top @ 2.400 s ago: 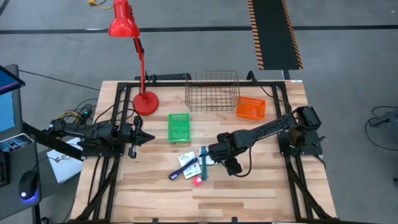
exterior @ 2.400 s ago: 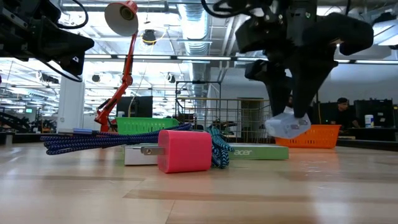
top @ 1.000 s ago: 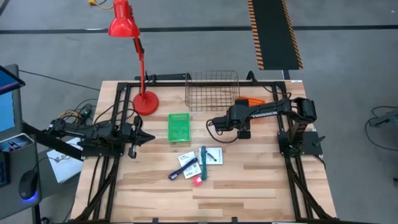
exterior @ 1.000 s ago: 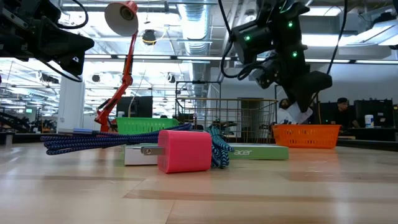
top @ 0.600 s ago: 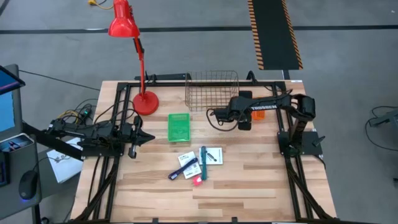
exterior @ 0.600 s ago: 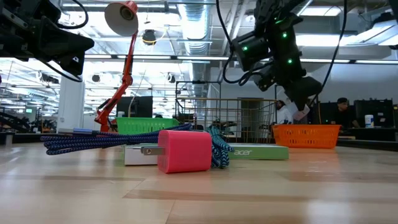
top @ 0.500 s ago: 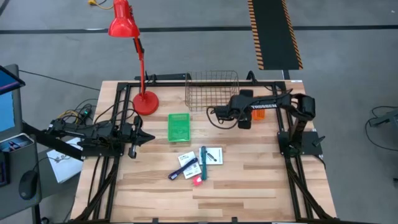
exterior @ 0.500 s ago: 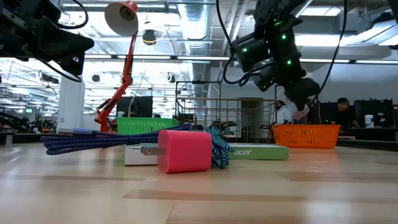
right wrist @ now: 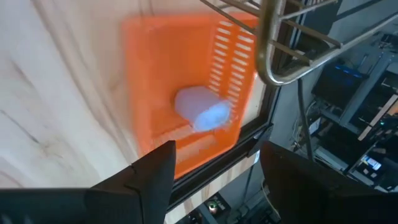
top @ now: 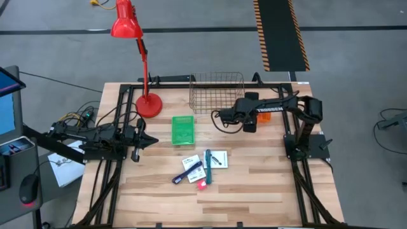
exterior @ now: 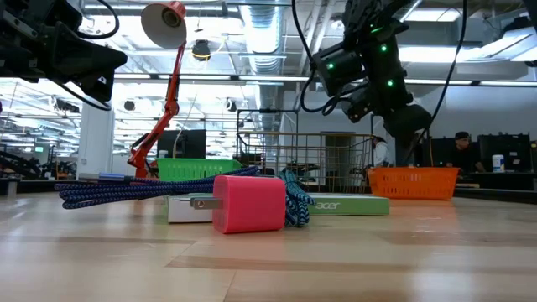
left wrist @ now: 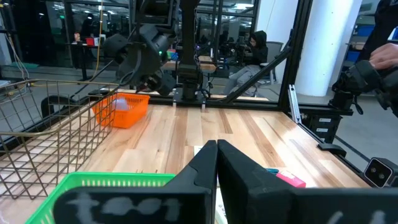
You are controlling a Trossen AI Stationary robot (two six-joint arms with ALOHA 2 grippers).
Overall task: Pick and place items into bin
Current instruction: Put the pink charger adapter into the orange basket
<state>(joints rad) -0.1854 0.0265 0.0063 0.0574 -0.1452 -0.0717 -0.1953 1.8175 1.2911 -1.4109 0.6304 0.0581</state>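
Observation:
The items lie in a cluster at mid-table: white cards [top: 218, 159], a dark blue braided cable, a teal braided cable and a small pink-red block [top: 202, 184], which is large in the low view [exterior: 249, 203]. The orange bin [top: 266, 117] stands at the far right, and a pale rounded item [right wrist: 202, 109] lies on its floor. My right gripper [right wrist: 214, 180] hovers open above that bin [right wrist: 180, 81], holding nothing. My left gripper [top: 151, 141] is shut and parked at the table's left side [left wrist: 216, 163].
A green bin [top: 183, 129] sits left of centre, a wire basket [top: 217, 92] at the far edge, and a red lamp's base [top: 148, 104] at the far left. Black frame rails run along both table sides. Bare wood stretches along the near edge.
My right gripper has carried the pale item toward the table's far right, over the orange bin, rolling a little. It has let go. The item no longer hangs under the fingers in the low view and lies in the bin.

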